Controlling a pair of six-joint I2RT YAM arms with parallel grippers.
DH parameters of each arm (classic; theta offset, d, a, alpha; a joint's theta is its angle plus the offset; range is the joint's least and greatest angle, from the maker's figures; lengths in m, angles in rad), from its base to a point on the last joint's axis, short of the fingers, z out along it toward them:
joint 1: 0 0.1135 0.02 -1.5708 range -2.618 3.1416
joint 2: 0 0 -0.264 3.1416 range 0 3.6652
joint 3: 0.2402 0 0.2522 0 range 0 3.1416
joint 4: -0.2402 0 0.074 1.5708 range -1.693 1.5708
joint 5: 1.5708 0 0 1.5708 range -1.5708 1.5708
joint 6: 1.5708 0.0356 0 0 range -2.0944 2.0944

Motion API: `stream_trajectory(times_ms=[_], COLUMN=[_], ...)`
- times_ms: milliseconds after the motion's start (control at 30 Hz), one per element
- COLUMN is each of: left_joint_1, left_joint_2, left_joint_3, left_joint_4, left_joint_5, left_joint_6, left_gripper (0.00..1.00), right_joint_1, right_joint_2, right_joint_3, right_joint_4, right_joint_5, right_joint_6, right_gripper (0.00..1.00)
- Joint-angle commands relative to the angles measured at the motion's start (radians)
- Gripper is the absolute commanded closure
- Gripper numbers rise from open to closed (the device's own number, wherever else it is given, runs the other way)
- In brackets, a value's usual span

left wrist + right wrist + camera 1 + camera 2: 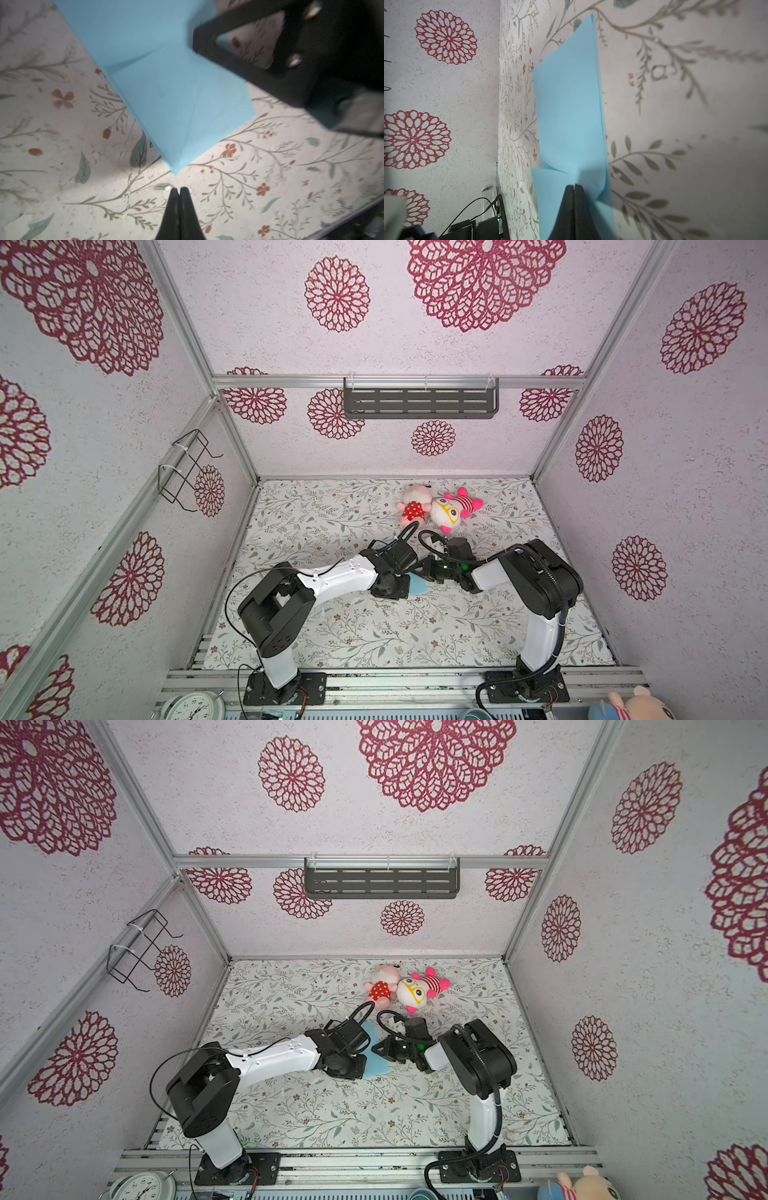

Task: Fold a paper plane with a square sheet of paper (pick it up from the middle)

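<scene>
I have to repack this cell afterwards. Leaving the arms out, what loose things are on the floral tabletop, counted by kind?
plush toys: 2
light-blue paper sheet: 1
total: 3

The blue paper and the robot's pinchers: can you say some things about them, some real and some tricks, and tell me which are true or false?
1. The paper is light blue. True.
2. The left gripper is pinching the paper. False: it is shut on nothing, over bare table just off the paper's corner.
3. Two plush toys lie near the back of the table. True.
4. The paper is one flat, unfolded layer. False: flaps are folded over and creases show.
5. The right gripper is wide open. False: its jaws are shut, with the tips at the paper.
</scene>
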Motion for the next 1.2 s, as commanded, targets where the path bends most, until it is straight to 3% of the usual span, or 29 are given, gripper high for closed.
stream_trajectory(times_ms=[0,133,500,700,1167], left_joint_1=[0.060,0.095,0.125,0.144,0.194], left_joint_2=[-0.032,0.012,0.123,0.161,0.201], left_joint_3=[-0.034,-0.007,0.086,0.081,0.017], left_joint_4=[0.123,0.182,0.180,0.151,0.194], left_joint_5=[0.055,0.117,0.092,0.053,0.150], left_joint_6=[-0.051,-0.058,-0.016,-0.026,-0.075], left_gripper=[0.93,0.91,0.92,0.96,1.00], right_joint_1=[-0.010,-0.011,-0.016,-0.016,-0.005], right_joint_2=[-0.088,-0.154,-0.194,-0.160,-0.115], right_joint_3=[0.012,0.005,-0.059,-0.051,0.005], right_joint_4=[-0.056,-0.051,-0.064,-0.074,-0.161], right_joint_5=[0.008,0.010,0.087,0.068,0.016], right_joint_6=[0.012,0.021,0.033,0.057,0.098], right_gripper=[0.91,0.83,0.60,0.58,0.58])
